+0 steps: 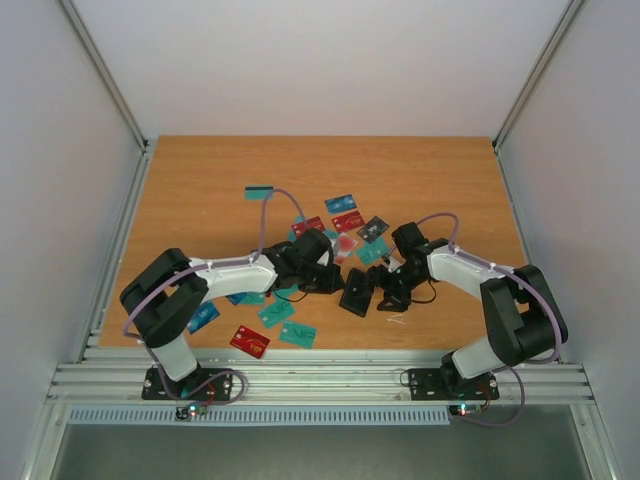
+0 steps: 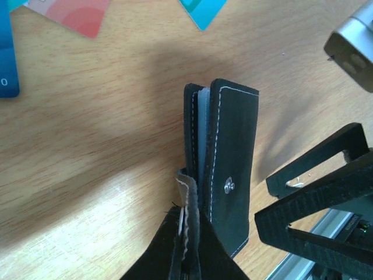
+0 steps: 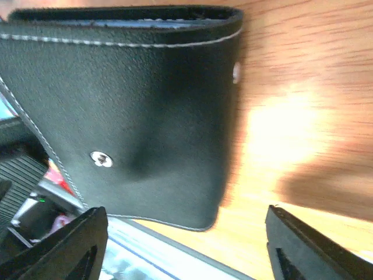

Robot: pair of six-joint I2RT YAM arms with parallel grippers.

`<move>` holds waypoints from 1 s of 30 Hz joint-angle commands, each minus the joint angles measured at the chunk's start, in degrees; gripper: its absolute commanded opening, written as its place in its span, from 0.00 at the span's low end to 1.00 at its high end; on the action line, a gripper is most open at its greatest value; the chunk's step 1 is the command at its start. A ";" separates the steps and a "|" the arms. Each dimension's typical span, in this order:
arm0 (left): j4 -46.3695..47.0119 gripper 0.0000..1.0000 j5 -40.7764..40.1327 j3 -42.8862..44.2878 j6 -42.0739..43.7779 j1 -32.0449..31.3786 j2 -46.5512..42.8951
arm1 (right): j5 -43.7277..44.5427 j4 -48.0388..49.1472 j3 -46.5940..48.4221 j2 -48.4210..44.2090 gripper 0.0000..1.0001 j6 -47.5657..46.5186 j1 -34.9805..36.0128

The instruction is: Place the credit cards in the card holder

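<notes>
The black card holder point(image 1: 357, 291) is held up off the wooden table between both grippers. My left gripper point(image 2: 187, 228) is shut on one thin flap of the card holder point(image 2: 233, 151), whose other leaves stand upright with a blue-grey layer between them. My right gripper point(image 3: 183, 248) is open, its fingers point(image 3: 67, 248) spread wide just below the card holder point(image 3: 128, 99) and not touching it. Several credit cards lie flat around: teal point(image 1: 258, 192), blue point(image 1: 340, 203), red point(image 1: 347, 220) and dark grey point(image 1: 373, 229) behind, and red point(image 1: 249, 342) and teal point(image 1: 297, 333) near the front.
The right gripper's ribbed fingers point(image 2: 317, 213) show close beside the holder in the left wrist view. A blue card point(image 2: 7, 58), a red card point(image 2: 76, 14) and a teal card point(image 2: 203, 10) lie beyond it. The metal rail point(image 1: 320, 380) runs along the table's near edge.
</notes>
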 commanded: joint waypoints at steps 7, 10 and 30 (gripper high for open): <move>3.86 0.00 2.06 0.41 -2.20 -0.35 -3.22 | 10.08 -13.64 8.09 -5.25 0.82 -3.91 0.18; 3.86 0.00 2.29 0.80 -2.69 -0.59 -4.04 | 8.59 -14.08 9.57 -5.96 0.82 -2.63 0.27; 2.65 0.00 1.88 3.15 -3.71 -2.76 -3.71 | 6.85 -10.80 9.25 -1.17 0.52 2.16 0.36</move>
